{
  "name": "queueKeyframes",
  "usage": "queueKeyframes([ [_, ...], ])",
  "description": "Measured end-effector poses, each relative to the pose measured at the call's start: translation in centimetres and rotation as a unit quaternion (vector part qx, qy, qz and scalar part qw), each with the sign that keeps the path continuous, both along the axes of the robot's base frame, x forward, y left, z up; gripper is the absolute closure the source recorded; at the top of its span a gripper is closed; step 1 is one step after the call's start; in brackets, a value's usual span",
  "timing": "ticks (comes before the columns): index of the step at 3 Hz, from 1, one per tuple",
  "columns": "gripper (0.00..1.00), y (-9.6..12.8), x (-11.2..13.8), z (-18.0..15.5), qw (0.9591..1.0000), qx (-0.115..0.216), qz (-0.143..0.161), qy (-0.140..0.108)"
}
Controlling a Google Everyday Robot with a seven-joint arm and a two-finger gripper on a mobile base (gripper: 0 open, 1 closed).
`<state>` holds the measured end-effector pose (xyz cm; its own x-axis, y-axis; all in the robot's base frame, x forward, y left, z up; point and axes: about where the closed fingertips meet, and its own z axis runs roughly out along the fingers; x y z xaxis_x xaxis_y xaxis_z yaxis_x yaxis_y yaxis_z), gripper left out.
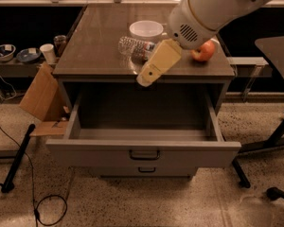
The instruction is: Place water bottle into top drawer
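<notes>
Starting at the left, a cardboard flap (38, 98) leans against the side of the cabinet, clear of the work. The top drawer (94, 150) is pulled fully out below the bench's front edge, and nothing shows inside it. A shorter drawer front (146, 170) below it is closed.

The water bottle (132, 48) lies on its side on the bench (90, 56), about midway between the left and right edges and just in front of the white bowl (146, 30). Its long axis runs roughly parallel to the front edge, label end to the right.

The gripper (151, 71) hangs over the bottle's right end, slanting down towards the front edge, its tip near that edge and above the drawer mouth. From it, the bottle runs off to the left and slightly back. The jaws do not touch the bottle. I cannot tell how they stand, since the wrist covers that end.

I judge the bottle not yet lifted, so the grasp should close across its ribbed body, square to the long axis.

A red apple (203, 51) sits near the right edge, partly behind the arm.
</notes>
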<state>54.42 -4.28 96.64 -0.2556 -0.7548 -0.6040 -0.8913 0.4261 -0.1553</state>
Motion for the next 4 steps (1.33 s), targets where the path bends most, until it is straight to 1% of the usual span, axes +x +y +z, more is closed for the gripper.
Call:
queueKeyframes([
  [1,0.00,1.7,2.5,-1.3,0.9999,-0.001,0.002,-0.011],
  [2,0.00,2.4,5.7,-3.2,0.9998,-0.009,-0.011,-0.009],
  [3,0.00,1.7,8.6,-4.6,0.9990,-0.020,-0.038,-0.009],
  [4,0.00,0.7,11.0,-5.4,0.9975,-0.031,-0.063,-0.012],
])
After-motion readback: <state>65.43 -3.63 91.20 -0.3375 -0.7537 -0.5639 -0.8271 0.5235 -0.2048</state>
